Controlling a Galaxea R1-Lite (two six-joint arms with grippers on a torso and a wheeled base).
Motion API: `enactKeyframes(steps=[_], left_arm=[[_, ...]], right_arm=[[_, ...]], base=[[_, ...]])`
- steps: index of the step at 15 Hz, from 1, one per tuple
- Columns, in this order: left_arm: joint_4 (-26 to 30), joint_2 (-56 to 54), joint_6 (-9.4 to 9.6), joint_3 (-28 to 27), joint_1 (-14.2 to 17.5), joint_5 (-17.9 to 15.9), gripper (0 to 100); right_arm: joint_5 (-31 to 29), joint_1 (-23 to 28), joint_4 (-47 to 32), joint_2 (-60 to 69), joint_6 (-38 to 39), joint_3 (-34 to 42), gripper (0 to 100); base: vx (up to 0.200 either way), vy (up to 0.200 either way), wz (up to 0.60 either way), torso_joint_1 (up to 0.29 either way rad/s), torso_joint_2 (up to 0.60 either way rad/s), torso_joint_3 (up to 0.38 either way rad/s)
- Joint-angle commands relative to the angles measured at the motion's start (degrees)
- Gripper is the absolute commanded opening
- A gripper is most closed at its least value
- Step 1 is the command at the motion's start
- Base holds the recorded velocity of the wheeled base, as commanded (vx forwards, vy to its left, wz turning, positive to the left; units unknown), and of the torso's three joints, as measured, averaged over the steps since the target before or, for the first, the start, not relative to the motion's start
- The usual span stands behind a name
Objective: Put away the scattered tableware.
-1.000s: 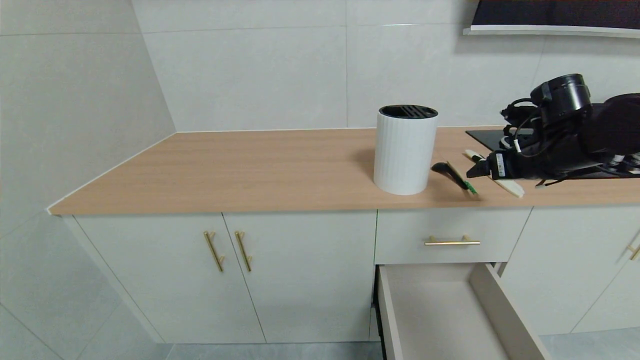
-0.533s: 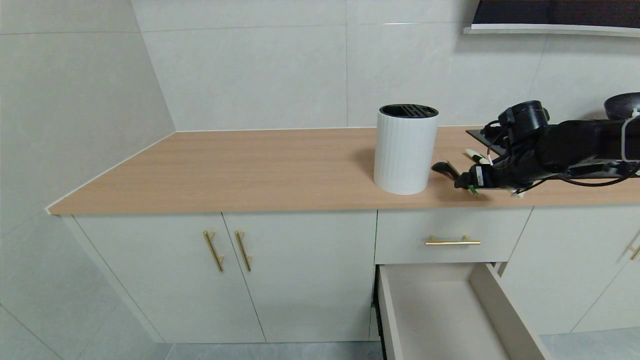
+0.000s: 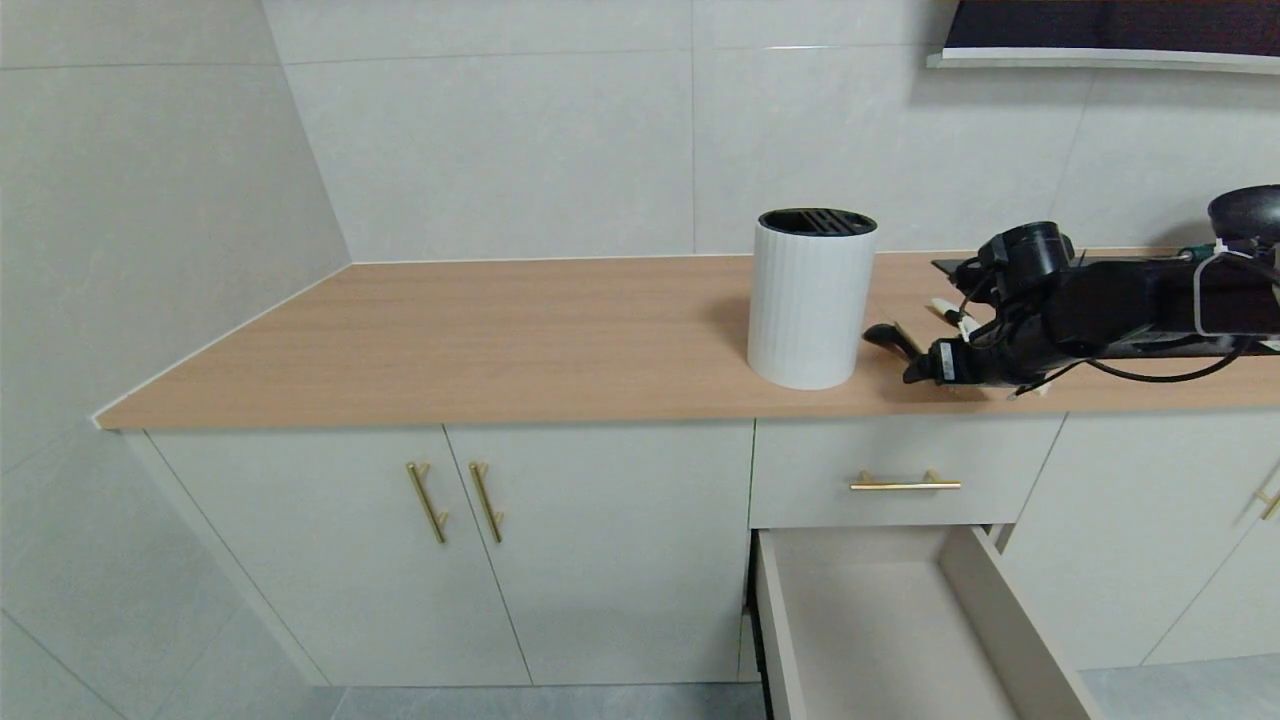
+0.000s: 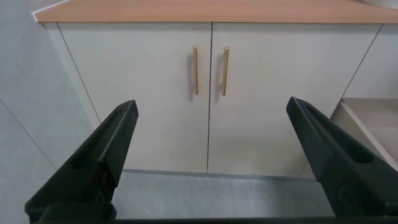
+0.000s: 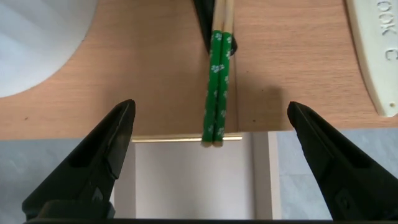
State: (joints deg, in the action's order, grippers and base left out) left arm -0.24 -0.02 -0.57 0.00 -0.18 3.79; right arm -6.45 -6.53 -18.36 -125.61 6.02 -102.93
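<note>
Right gripper (image 3: 920, 368) is hovering low over the counter (image 3: 500, 340), just beside the white ribbed holder (image 3: 810, 300). Its jaws are spread wide and are gripping nothing. In the right wrist view the same gripper (image 5: 210, 109) is straddling a pair of green-tipped chopsticks (image 5: 217, 93), one finger well out on either side and neither touching the sticks. The chopsticks are lying side by side on the wood. Their green ends are reaching the counter's front edge, and their far ends are crossing a dark utensil (image 5: 205, 25) that is resting next to the holder. A pale flat utensil (image 5: 373, 56) is lying a little apart from them, on the side away from the holder.

Left gripper (image 4: 210, 106) is pointing level toward the cabinet doors (image 4: 211, 93), likewise fully released and empty.

By the look of things, the tidying is barely getting under way. All three pieces of tableware are sitting loose on the counter. The open drawer (image 3: 880, 620) below is showing a bare floor as far as can be seen, and nothing is standing up out of the slotted top of the holder. The pickup of the chopsticks is appearing to be the step in hand, with the jaws yet to close around them. The dark utensil and the pale one are waiting their turn after that.
</note>
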Motion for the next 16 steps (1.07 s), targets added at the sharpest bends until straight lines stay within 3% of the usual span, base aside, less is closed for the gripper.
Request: enactKeyframes(steps=[1,3,4,12,16], left_arm=[[0.0,0.0,-0.04,0.0,0.0,0.0,100],[0.0,0.0,-0.04,0.0,0.0,0.0,100],[0.0,0.0,-0.04,0.0,0.0,0.0,100],[0.0,0.0,-0.04,0.0,0.0,0.0,100],[0.0,0.0,-0.04,0.0,0.0,0.0,100]], right_arm=[[-0.1,0.0,0.0,-0.7,0.2,-0.3,100],[-0.1,0.0,0.0,-0.9,0.4,-0.4,100],[-0.1,0.0,0.0,-1.1,0.4,-0.7,0],[-0.5,0.0,-0.4,2.6,1.6,0.2,0],[0.8,0.0,-0.3,18.2,5.0,13.1,0]], base=[[0.000,0.000,0.00,0.000,0.00,0.000],[0.000,0.000,0.00,0.000,0.00,0.000],[0.000,0.000,0.00,0.000,0.00,0.000],[0.000,0.000,0.00,0.000,0.00,0.000],[0.000,0.000,0.00,0.000,0.00,0.000]])
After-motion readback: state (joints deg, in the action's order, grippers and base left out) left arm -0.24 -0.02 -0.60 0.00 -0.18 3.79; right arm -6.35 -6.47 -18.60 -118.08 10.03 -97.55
